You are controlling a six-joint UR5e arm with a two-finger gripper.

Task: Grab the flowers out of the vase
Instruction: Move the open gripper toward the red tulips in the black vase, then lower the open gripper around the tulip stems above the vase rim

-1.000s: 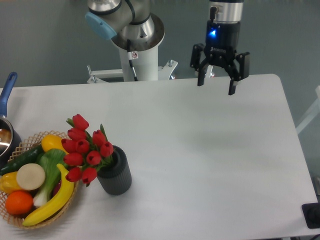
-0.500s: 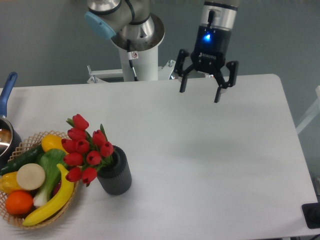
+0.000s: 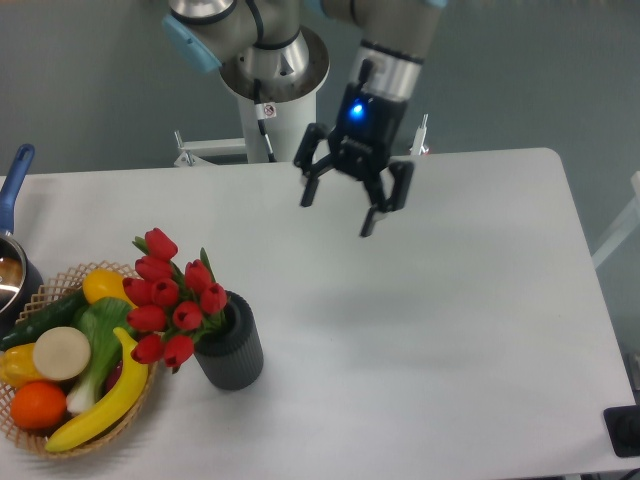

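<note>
The flowers (image 3: 168, 296), a bunch of red tulip buds with green leaves, lean left out of the vase (image 3: 232, 348), a short dark grey ribbed cylinder near the table's front left. My gripper (image 3: 338, 215) hangs in the air over the table's back middle, well up and to the right of the flowers. Its black fingers (image 3: 306, 190) are spread wide with nothing between them, and a blue light glows on its body.
A wicker basket (image 3: 52, 444) of fruit and vegetables sits just left of the vase, touching the flowers' side. A pot with a blue handle (image 3: 14, 184) is at the far left edge. The robot's base (image 3: 278, 110) stands behind the table.
The gripper has travelled left and downward from the back right toward the table's middle, tilting as it went. It stayed open. Flowers and vase have not moved.
</note>
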